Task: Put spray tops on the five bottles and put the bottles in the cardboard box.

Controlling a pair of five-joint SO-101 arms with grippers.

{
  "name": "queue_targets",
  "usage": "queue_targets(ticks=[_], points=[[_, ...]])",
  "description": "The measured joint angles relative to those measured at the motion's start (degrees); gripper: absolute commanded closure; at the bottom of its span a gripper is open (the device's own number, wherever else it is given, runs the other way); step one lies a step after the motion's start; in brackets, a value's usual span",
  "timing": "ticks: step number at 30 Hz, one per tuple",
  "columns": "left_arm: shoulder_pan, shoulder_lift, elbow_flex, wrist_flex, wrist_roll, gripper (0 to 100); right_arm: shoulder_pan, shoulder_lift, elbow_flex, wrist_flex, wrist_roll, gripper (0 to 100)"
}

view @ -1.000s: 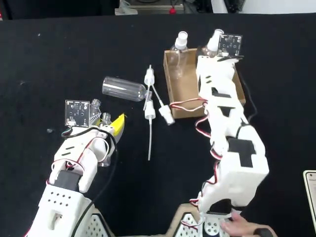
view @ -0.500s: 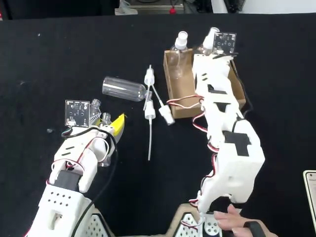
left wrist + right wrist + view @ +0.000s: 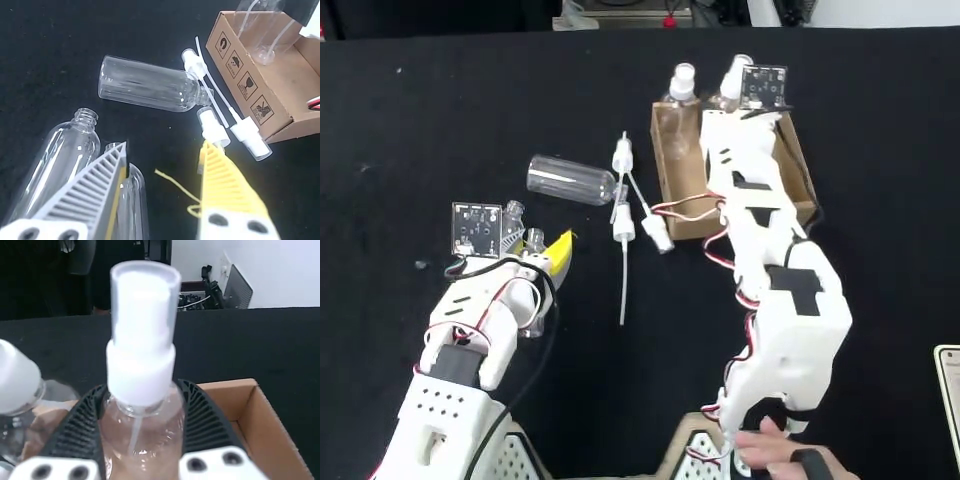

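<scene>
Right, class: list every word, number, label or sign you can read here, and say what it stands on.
No words or numbers are readable anywhere.
cardboard box: four square pictograms in a row on its outer side wall, no lettering; one looks crossed out, two others show an umbrella with rain drops and a wine glass.

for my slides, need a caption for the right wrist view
Right gripper shut on a capped spray bottle at the cardboard box.

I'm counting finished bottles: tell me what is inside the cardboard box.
One capped bottle stands in the cardboard box's far corner; the right gripper holds a second bottle beside it. The arm covers the rest of the floor.
</scene>
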Motion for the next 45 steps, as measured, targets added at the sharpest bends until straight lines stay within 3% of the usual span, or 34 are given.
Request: queue_targets(ticks=[45], points=[[0.0,0.0,0.0,0.0,0.0,77,1.0,0.0,0.0,0.0,0.0,98.2]])
